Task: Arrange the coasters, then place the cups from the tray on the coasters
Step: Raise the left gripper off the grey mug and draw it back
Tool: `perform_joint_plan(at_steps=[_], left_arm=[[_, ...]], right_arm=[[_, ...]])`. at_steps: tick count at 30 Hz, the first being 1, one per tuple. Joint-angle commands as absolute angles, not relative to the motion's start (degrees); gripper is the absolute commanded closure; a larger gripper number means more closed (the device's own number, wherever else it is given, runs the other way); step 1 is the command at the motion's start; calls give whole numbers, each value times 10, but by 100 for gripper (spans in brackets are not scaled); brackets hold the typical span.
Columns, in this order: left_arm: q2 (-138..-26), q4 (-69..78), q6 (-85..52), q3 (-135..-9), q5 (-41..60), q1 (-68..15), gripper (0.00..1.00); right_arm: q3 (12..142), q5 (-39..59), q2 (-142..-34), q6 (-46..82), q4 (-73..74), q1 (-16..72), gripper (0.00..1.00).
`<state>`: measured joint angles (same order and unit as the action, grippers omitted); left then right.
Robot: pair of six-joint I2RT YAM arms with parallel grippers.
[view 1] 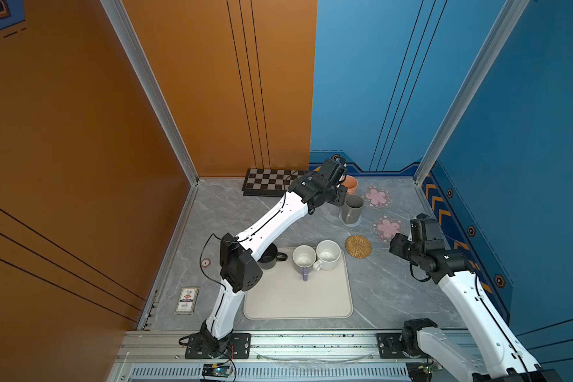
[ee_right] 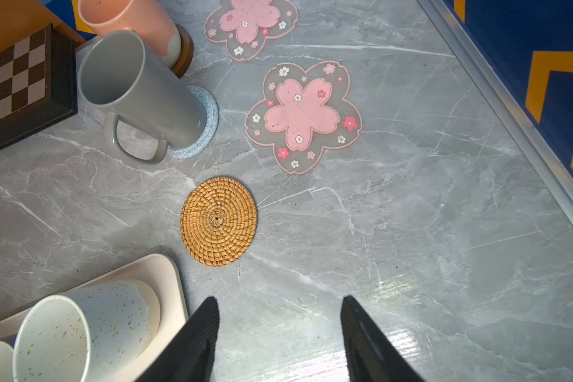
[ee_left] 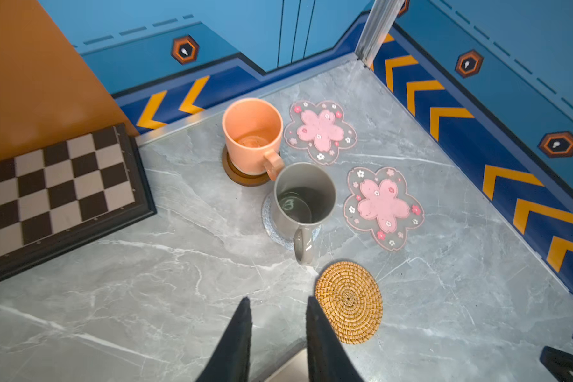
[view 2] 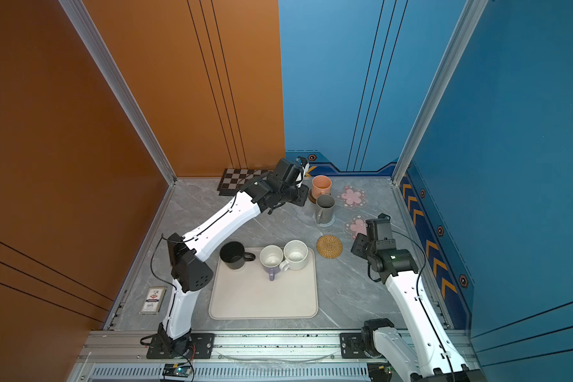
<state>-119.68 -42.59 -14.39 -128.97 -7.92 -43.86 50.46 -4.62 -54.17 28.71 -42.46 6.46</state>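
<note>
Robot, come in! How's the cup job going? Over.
Left tool open, empty; right tool same. Peach cup and grey cup on coasters; black cup, lavender cup, speckled cup on tray. Three coasters bare, nothing in the way.

Glossy white arm shells [view 1: 272, 225], matte black joint housings [view 1: 242, 269] with perforated dots, thin black cables [view 1: 201, 258] alongside.

Glossy marble-look tabletop [ee_right: 411, 231], rough woven rattan coaster [ee_right: 218, 221], smooth glazed grey mug [ee_right: 146, 92].
</note>
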Motion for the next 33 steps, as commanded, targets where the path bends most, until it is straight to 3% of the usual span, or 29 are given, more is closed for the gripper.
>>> perform_joint_plan(at_steps=[1, 18, 33], left_arm=[[-1199, -434, -138, -1251, -105, -431, 71], [-1438, -416, -239, -1393, -93, -433, 88], [-1446, -382, -270, -1396, -44, -460, 88]], right_arm=[[531, -44, -551, 307, -449, 71, 39], [563, -83, -569, 352, -477, 92, 40], [549, -89, -578, 331, -475, 93, 40]])
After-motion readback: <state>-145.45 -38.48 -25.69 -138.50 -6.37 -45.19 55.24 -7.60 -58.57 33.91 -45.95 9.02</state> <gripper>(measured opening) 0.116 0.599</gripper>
